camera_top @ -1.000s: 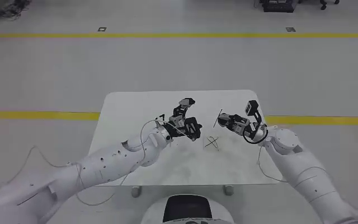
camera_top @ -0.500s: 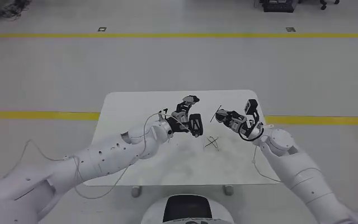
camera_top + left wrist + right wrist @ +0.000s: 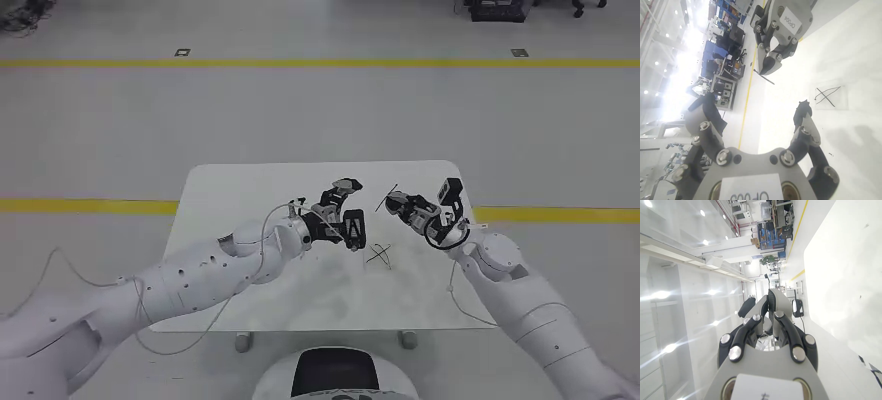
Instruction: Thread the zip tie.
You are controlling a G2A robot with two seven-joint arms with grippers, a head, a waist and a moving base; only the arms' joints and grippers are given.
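1. The right tool [image 3: 392, 206] is pressed together on the thin black zip tie [image 3: 764, 77], holding it above the tabletop [image 3: 250, 190], right of centre.
2. The left tool [image 3: 753, 105] is spread wide, just left of the zip tie and apart from it.
3. Two crossed black strips [image 3: 379, 254] lie flat on the tabletop, nearer than both tools.

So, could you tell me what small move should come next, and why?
Probably ease the open left gripper toward the free end of the zip tie: the right gripper pinches it above the table, and the left holds nothing.
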